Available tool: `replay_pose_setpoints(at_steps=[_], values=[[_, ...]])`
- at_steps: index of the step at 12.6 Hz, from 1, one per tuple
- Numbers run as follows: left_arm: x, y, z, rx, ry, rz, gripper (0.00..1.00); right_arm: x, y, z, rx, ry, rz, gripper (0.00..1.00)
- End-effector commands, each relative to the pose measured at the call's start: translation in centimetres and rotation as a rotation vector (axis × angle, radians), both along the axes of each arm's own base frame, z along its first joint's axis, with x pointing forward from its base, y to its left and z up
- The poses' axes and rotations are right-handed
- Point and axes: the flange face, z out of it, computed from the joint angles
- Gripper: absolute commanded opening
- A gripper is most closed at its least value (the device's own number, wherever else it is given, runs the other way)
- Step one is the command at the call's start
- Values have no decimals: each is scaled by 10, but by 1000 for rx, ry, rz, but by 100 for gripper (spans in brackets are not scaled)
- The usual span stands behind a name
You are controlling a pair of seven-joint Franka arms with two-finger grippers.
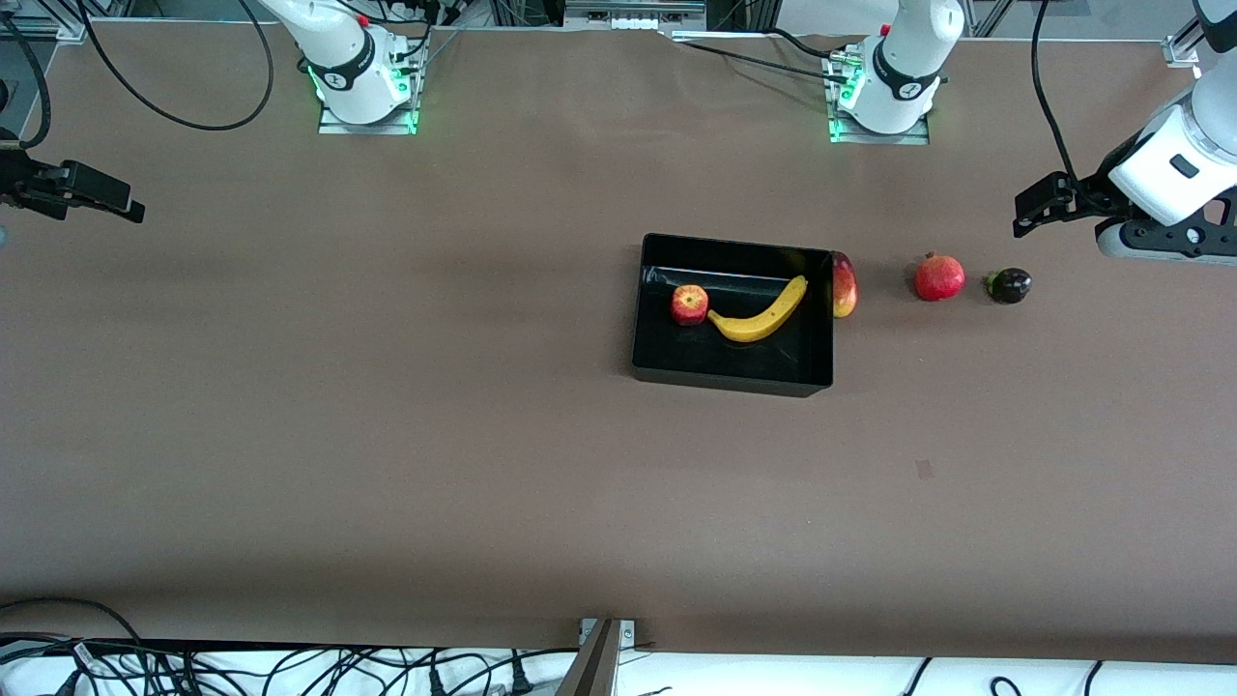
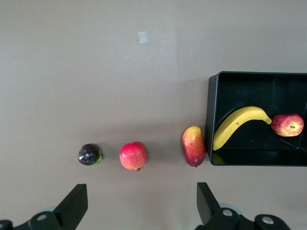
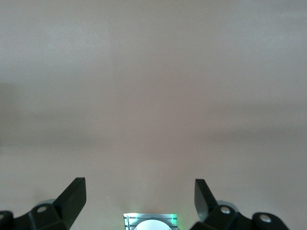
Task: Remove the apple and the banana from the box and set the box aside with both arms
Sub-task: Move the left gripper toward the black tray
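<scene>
Black, glossy and open-topped, the box point(image 1: 733, 372) sits on the brown table point(image 1: 387, 387), somewhat toward the left arm's end, and it already holds 2 of the fruits. Its low walls mirror what lies inside.

Both arms wait high and wide of the work. The left arm point(image 1: 1174, 164) hangs over the table's edge at its own end, and the left gripper point(image 2: 139, 203) stands with its fingers spread wide and nothing between them, looking down on the row of loose fruit. The right arm is mostly out of sight; only the right gripper point(image 3: 139, 201) shows, over bare table at the right arm's end, its fingers likewise apart and holding nothing.

Inside the box, the curved yellow banana point(image 1: 762, 314) lies across the middle. The small red apple point(image 1: 689, 304) with yellowish patches sits just beside the banana's end toward the right arm's side, close enough that I cannot tell whether they touch.

Outside, a red-and-yellow mango point(image 1: 844, 285) rests against the box's wall on the left arm's side. Farther toward that end comes a red pomegranate point(image 1: 939, 277), and near it a small dark purple mangosteen point(image 1: 1009, 285) with a bit of green.
</scene>
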Motion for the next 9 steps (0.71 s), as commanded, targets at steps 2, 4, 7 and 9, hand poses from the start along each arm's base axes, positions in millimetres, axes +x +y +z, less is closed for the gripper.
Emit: replay_pose_setpoints(at_steps=[2,4,7,9], values=[[-5,-1,8,-5,-39,3,100,1,1,5,18,0,2,100],[-3,0,8,-5,-36,4,100,1,1,5,18,-1,2,100],[-2,0,8,-5,-36,7,100,1,1,5,18,0,2,100],[0,0,6,-6,-33,6,100,1,1,5,18,-1,2,100]])
